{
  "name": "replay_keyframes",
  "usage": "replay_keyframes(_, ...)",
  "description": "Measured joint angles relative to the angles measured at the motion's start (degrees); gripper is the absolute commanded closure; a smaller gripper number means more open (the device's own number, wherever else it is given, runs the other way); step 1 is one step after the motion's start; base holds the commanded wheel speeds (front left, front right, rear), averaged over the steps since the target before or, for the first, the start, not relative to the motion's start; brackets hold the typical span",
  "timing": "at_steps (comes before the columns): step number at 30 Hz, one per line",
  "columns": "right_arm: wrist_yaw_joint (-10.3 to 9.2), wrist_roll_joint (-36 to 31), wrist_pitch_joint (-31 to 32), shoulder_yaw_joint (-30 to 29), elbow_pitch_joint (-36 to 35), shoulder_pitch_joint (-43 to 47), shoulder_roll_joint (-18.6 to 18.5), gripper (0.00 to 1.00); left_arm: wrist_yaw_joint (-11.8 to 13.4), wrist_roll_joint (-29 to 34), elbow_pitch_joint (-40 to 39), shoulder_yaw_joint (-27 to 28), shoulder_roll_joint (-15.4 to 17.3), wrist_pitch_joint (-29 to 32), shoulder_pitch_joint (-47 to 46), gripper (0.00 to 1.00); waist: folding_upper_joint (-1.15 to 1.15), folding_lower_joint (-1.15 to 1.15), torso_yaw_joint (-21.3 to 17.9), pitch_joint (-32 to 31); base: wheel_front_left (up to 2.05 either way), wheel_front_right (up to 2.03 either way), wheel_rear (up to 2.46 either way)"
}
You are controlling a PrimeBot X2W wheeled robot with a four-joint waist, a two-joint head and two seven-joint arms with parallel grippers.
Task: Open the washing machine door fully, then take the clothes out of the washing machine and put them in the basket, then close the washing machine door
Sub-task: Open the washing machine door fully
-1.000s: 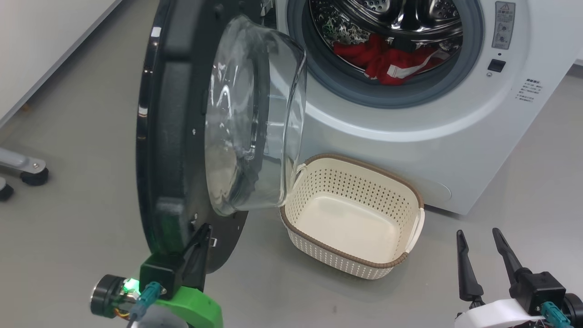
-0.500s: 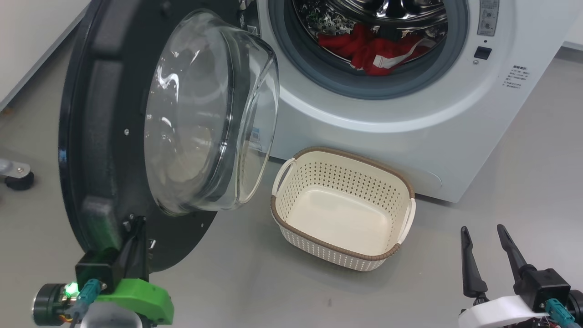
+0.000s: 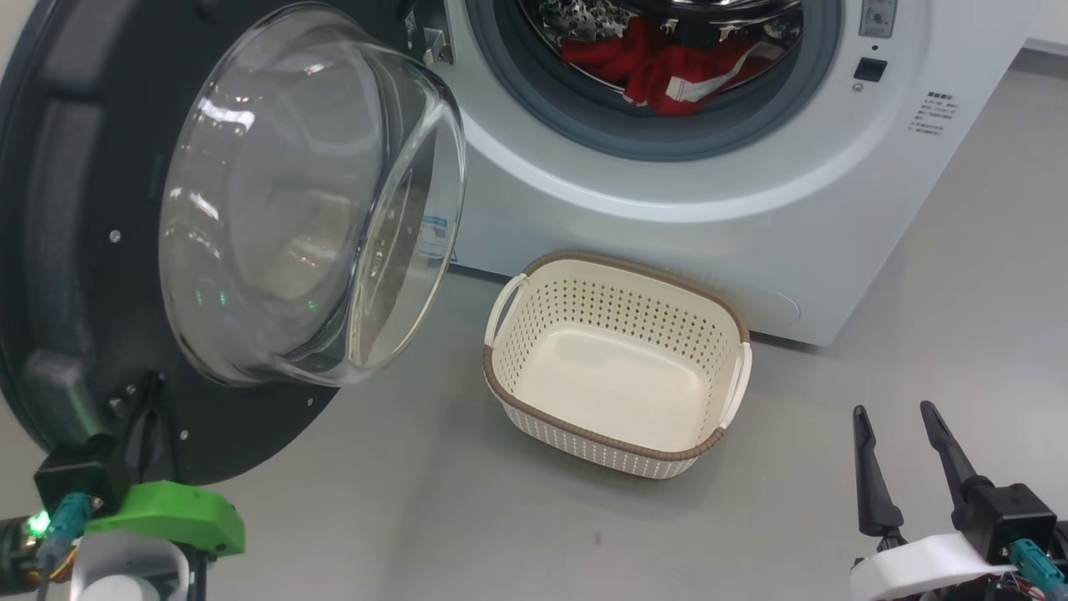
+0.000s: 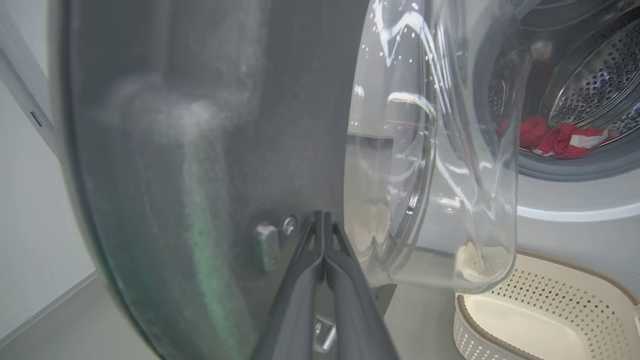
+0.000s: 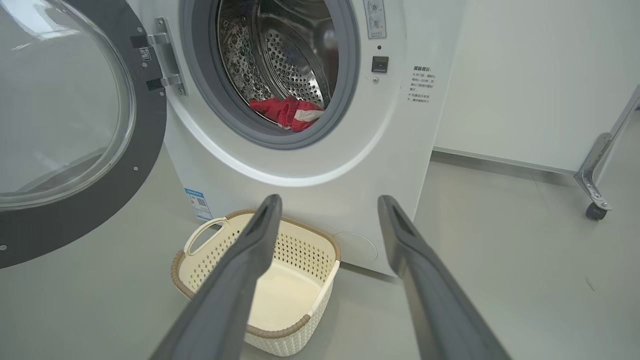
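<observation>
The washing machine [image 3: 667,209] stands with its black door [image 3: 75,250] swung wide to the left, the glass window [image 3: 309,192] bulging toward me. My left gripper [image 3: 154,401] is shut, its fingertips [image 4: 322,220] pressed together against the door's inner face [image 4: 200,150] near its lower edge. The red clothes [image 3: 667,71] lie crumpled in the steel drum, also seen as clothes [image 5: 287,112] through the grey-ringed opening. The cream basket [image 3: 634,265] sits with nothing in it on the floor before the machine. My right gripper [image 3: 893,409] hangs open at the lower right, apart from the basket [image 5: 300,260].
Grey floor [image 3: 417,517] surrounds the basket. A white wall runs behind the door on the left. In the right wrist view a metal frame leg on a caster [image 5: 595,210] stands at the far right, and a blue label [image 5: 195,202] marks the machine's lower front.
The door has swung further open to the left, and my left gripper went with it against its inner face. The head view shifted as well. My right gripper stayed open in place.
</observation>
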Motion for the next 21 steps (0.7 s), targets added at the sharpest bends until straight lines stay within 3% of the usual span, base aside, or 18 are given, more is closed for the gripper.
replay_keyframes(21, 0.26, -0.1, 0.0, -0.5, -0.3, -1.2, -0.7, 0.0, 0.1, -1.7, 9.9, 8.8, 2.2, -3.0, -7.6, 1.0, 0.0, 0.0, -0.8, 2.4, 0.0, 0.0, 0.0)
